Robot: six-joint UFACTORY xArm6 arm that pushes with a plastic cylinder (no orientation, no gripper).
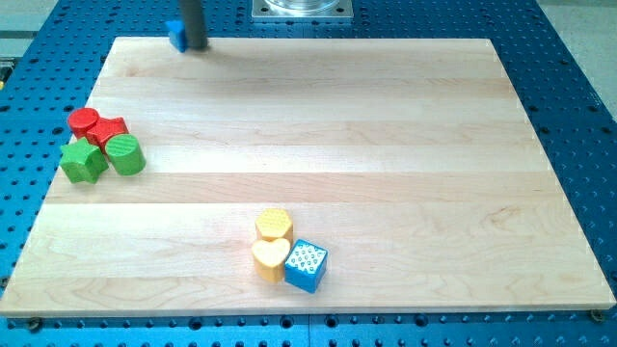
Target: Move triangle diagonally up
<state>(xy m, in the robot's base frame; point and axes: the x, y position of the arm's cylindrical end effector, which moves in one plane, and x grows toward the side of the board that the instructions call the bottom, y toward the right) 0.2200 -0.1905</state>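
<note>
Starting nearest, the blue cube [307, 266], yellow heart [270, 257] and yellow cylinder [274, 225] huddle together; farther left sit two green and two red blocks. At the board's top edge, my tip [196, 45] touches the small blue triangle [176, 35]. No pincer exists. Judging so, the push looks nearly complete.

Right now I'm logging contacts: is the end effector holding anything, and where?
Nothing is held. My tip is a bare rod at the board's top edge, with a small blue block against its left side.
</note>
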